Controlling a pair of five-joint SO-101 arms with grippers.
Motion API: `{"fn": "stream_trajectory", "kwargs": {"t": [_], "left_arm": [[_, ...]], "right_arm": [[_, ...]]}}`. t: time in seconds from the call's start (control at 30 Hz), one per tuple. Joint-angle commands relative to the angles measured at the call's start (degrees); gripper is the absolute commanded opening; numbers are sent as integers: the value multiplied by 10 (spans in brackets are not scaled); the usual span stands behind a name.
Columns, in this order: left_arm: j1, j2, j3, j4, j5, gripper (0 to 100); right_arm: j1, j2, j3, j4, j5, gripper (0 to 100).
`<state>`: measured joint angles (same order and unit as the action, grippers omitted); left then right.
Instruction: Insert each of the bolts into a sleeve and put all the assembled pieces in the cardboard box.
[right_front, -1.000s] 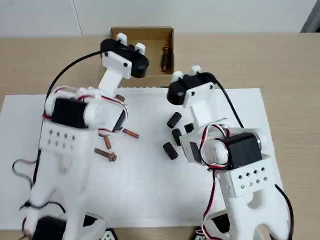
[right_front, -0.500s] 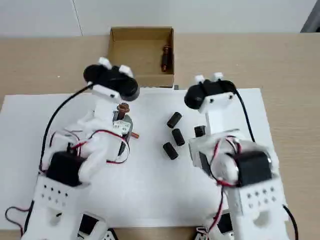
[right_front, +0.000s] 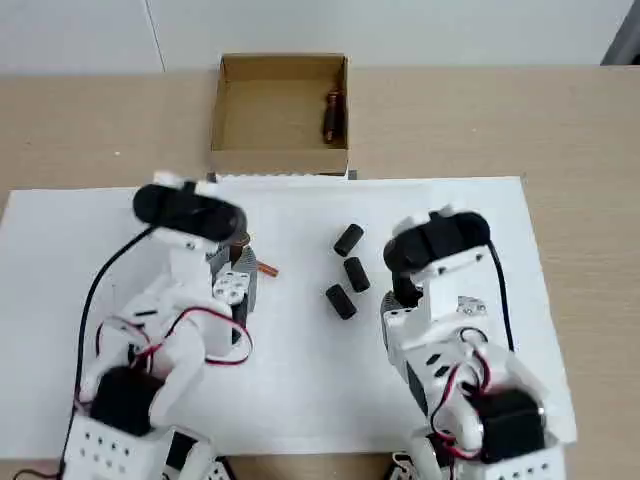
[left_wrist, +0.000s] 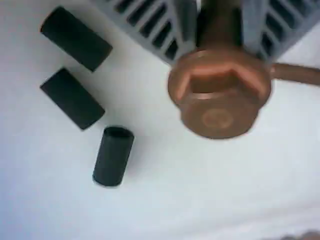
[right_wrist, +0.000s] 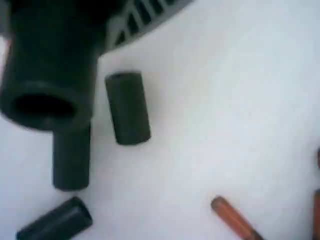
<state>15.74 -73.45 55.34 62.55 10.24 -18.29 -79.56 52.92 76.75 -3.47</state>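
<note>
My left gripper (right_front: 235, 263) is shut on a copper bolt (left_wrist: 220, 92), whose hex head faces the wrist camera between the grey fingers (left_wrist: 145, 25). My right gripper (right_front: 402, 290) is shut on a black sleeve (right_wrist: 47, 75) with its open end toward the camera. Between the two arms, three loose black sleeves (right_front: 348, 240) (right_front: 355, 273) (right_front: 340, 301) lie on the white sheet. A second bolt (right_front: 265, 269) (right_wrist: 235, 217) lies beside the left gripper. The cardboard box (right_front: 228, 110) stands at the far edge with one assembled piece (right_front: 333, 113) by its right wall.
A white paper sheet (right_front: 300, 390) covers the wooden table (right_front: 560, 120) under both arms. The box sits just beyond the sheet's far edge. Cables trail from both arms near the front.
Both arms have drawn back from the box end toward the near side of the sheet, the left carrying the bolt and the right carrying the sleeve.
</note>
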Motion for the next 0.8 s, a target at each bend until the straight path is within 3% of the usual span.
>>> {"fn": "stream_trajectory", "kwargs": {"t": [0.0, 0.13, 0.37, 0.63, 0.77], "left_arm": [[3, -84, 34, -33, 5, 5], [4, -157, 78, -32, 8, 5], [4, -240, 118, -34, 129, 5], [4, -300, 124, -48, 244, 5], [22, -308, 126, -75, 258, 5]], "right_arm": [[3, -65, 53, -70, -7, 2], [-32, -118, 115, -115, -6, 2], [-161, -172, 200, -198, -4, 2], [-232, -180, 265, -260, -2, 2], [-256, -180, 284, -291, -2, 2]]}}
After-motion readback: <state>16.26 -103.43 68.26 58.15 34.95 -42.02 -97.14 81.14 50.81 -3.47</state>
